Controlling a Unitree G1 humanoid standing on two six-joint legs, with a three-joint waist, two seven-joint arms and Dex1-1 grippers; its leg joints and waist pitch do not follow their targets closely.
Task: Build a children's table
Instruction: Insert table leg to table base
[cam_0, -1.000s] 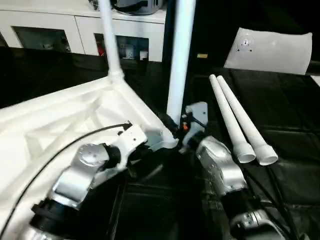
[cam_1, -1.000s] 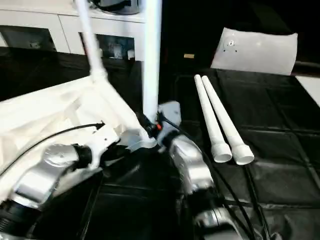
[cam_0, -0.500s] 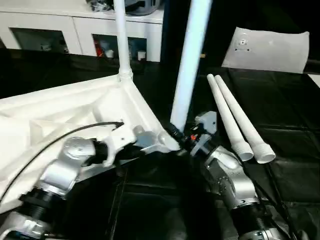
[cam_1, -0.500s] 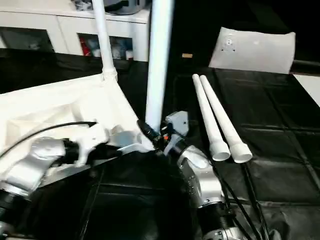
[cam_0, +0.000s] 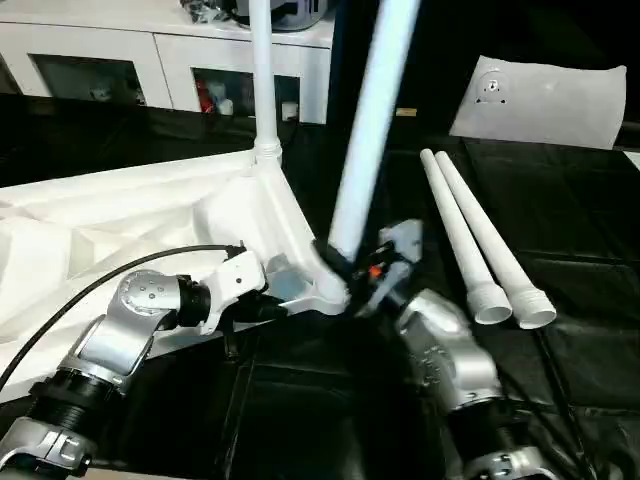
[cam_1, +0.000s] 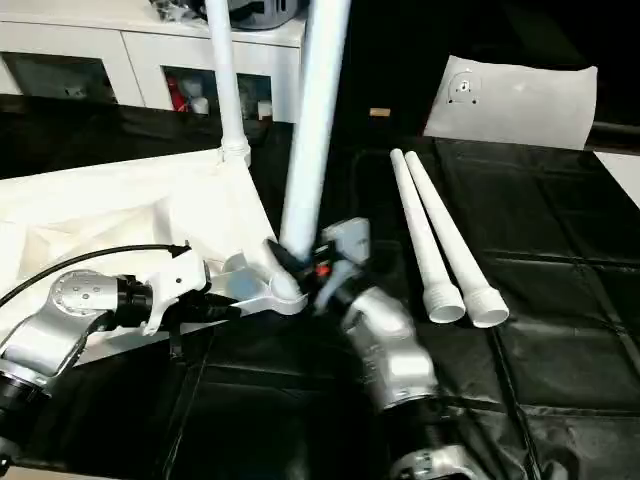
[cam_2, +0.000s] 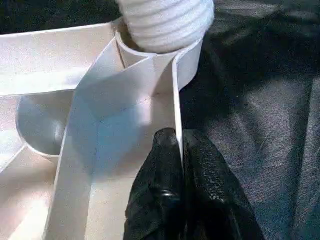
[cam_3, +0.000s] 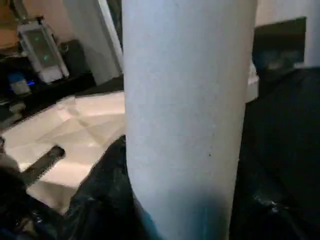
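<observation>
The children's table lies upside down on my black-covered counter, ribbed underside up, spread across the left half of my head view. My left gripper has its jaws pinched closed on the thin upright rim wall of the table top, just beside the near corner socket; one black finger sits on the inner face of that wall and the other on the outer face, above the black cover. A white leg stands nearly upright in that near corner socket, leaning slightly to the right toward its top, and its ribbed end shows seated at the socket mouth in my left wrist view. My right gripper is at the foot of this leg, jaws closed around it (the leg's broad white shaft stands right before that wrist camera, with a black finger beside it). A second leg stands upright in the far corner socket of the top. Two loose legs lie side by side on the counter to my right, touching along their length, wide ends toward me. Beyond them a white panel rests on the cover, and a white cabinet with shelves runs along the back.
</observation>
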